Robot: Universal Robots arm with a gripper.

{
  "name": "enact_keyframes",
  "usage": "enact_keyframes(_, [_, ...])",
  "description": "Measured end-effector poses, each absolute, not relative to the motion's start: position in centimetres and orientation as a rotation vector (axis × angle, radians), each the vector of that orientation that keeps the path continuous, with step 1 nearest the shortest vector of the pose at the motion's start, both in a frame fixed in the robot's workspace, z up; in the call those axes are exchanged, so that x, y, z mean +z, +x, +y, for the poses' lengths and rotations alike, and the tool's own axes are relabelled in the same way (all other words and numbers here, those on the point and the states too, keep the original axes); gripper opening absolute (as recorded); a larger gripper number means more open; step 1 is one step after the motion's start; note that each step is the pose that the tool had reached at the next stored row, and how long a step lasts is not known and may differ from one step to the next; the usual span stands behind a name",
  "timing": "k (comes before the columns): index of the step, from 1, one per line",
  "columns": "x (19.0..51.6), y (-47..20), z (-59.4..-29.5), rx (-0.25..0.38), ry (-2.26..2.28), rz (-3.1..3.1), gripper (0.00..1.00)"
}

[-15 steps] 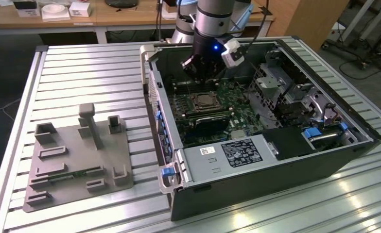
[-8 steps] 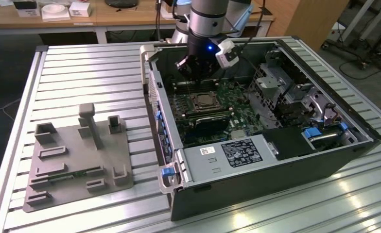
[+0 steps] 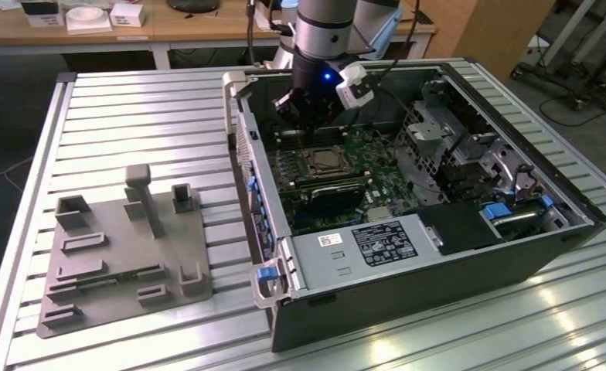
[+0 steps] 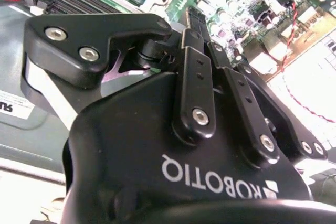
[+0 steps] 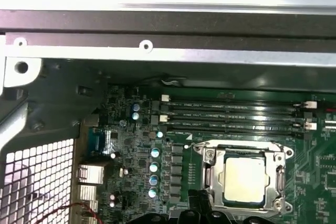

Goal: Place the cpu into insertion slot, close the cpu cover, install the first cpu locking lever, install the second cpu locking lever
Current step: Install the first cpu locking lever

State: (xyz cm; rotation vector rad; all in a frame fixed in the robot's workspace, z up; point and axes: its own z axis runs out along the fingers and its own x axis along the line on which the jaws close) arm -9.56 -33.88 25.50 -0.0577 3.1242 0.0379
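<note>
cpu (image 5: 243,180) sat in insertion slot (image 5: 207,155), cpu cover (image 5: 279,181) apparently down around it | gripper (image 3: 301,110) jaws together, empty, above motherboard (image 5: 131,150) | risk: misaligned descent could strike memory slots (image 5: 231,116) or scrape the cover

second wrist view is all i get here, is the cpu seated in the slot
Observer: yes, in the first wrist view the cpu lies seated, pale top up.
Operator: cover down or up
Observer: it looks down; the cover lies flat, framing the cpu.
Operator: where's the gripper from outside
Observer: in the exterior view the gripper hangs inside the open case, above the board, just past the cpu and not on it.
</note>
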Motion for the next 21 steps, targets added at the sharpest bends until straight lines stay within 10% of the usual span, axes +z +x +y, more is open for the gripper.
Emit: enact_keyframes(21, [25.5, -11.0, -33.7, 0.038, -0.036, 3.124, 0.11])
